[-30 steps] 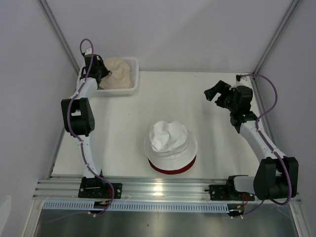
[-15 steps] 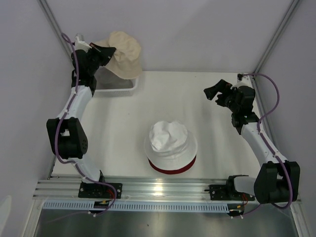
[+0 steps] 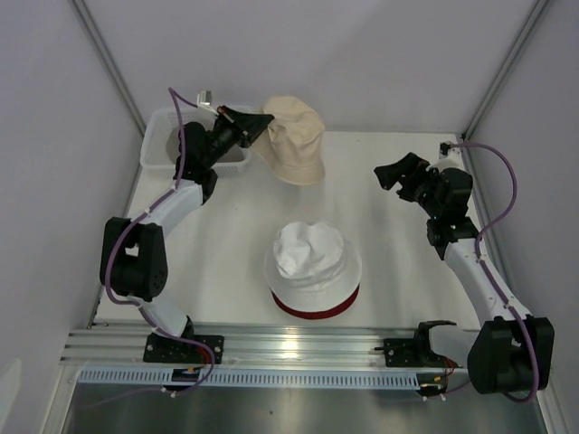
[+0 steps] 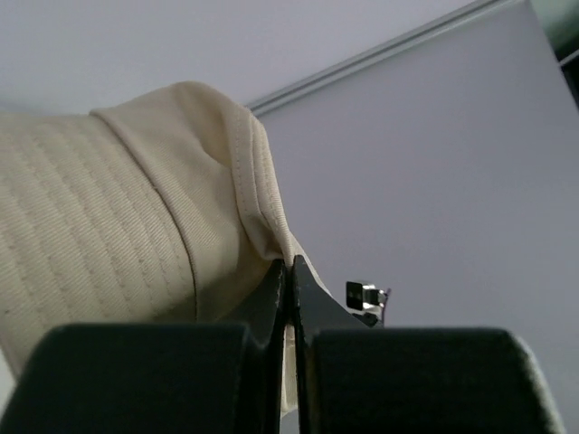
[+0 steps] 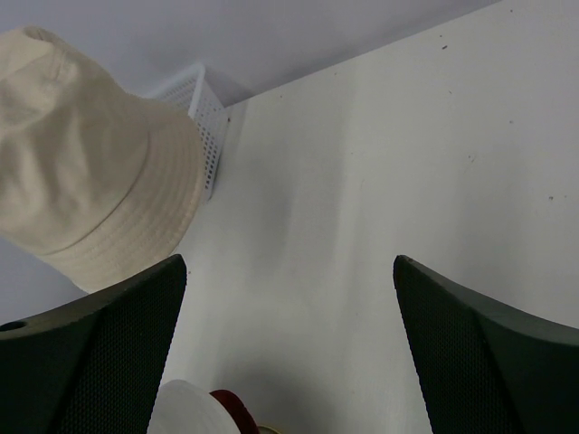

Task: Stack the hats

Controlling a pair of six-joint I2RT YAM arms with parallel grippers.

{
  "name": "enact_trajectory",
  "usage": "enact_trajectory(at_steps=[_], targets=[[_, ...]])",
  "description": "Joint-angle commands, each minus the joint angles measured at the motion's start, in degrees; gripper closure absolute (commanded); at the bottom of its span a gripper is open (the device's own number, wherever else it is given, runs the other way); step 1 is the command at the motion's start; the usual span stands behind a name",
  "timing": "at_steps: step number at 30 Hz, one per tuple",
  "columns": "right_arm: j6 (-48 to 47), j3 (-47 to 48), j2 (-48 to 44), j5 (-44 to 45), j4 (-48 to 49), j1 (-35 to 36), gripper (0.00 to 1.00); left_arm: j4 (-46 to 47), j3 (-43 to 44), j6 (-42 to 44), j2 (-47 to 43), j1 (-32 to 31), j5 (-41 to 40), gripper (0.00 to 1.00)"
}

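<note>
Top external view: white hat (image 3: 312,256) sits on dark red hat (image 3: 317,308) at mid-desk (image 3: 226,226), cream-beige hat (image 3: 295,140) hangs by its crown from the clamped left end effector (image 3: 261,122), right end effector (image 3: 399,172) gapes empty; judged half done, grey hat not identified.
</note>
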Motion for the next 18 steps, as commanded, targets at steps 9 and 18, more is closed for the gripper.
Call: enact_trajectory(at_steps=[9, 18], targets=[[3.19, -2.35, -3.09, -2.16, 6.25, -0.23, 0.01, 29.49, -10.2, -21.42, -8.09, 0.21, 7.06, 1.0], [7.66, 0.36, 2.35, -6.99, 13.98, 2.58, 0.01, 41.02, -11.87, -30.57, -5.19, -3.3, 6.72, 0.99]])
